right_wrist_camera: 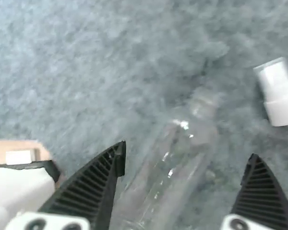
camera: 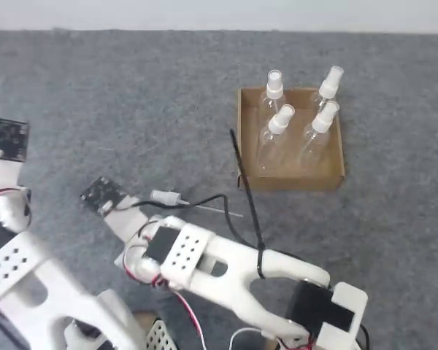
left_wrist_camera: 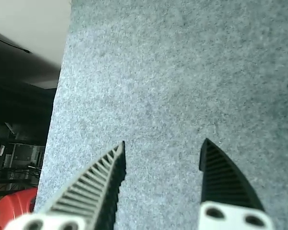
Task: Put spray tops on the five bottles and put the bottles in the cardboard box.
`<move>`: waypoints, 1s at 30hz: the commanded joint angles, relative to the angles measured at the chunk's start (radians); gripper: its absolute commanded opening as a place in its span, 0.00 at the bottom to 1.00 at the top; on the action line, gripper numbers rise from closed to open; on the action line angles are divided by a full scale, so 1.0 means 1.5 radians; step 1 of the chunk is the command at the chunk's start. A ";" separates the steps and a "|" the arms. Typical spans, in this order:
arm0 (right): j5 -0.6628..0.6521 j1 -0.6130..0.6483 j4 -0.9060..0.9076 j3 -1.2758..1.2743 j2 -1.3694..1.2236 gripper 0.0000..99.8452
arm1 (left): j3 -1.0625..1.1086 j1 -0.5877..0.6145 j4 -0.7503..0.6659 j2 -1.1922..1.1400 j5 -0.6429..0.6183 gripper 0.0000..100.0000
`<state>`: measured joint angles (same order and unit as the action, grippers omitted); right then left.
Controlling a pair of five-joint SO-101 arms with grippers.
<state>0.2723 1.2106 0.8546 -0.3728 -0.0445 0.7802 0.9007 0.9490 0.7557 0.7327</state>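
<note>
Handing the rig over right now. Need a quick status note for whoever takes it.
Left tool: open, over bare carpet, holding nothing.
Right tool: open, astride the fifth bottle, which lies on the carpet with no top on.
Loose spray top: on the carpet beside that bottle's neck.
Done: four bottles with tops on stand in the cardboard box.
Left: fit the loose top, then box the fifth bottle.

Grey carpet (camera: 131, 87) spreads wide, with a red object (left_wrist_camera: 13, 207) beyond its edge.
</note>
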 commanded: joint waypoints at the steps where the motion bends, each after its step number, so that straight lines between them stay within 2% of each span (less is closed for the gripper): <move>1: 0.007 -0.009 -0.035 0.003 0.004 0.33 | -0.002 -0.002 0.007 0.002 0.006 0.23; 8: 0.006 -0.017 -0.030 0.004 -0.062 0.30 | -0.003 -0.002 0.006 0.002 0.007 0.23; 16: 0.002 -0.049 -0.028 0.004 -0.069 0.01 | -0.008 0.001 0.009 0.008 0.007 0.23; 18: -0.015 -0.061 -0.013 0.006 -0.064 0.01 | -0.005 0.000 0.009 0.008 0.007 0.23; 24: -0.128 -0.133 0.171 0.103 0.046 0.01 | 0.016 -0.003 0.011 0.008 0.006 0.23; 27: -0.220 -0.196 0.298 0.155 0.104 0.01 | 0.028 -0.004 0.011 0.008 0.006 0.23; 30: -0.255 -0.258 0.423 0.203 0.160 0.01 | 0.034 -0.005 0.017 0.007 0.004 0.23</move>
<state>-0.0161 0.9421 1.2536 -0.2025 0.0353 0.8401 0.8976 0.9628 0.7557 0.7327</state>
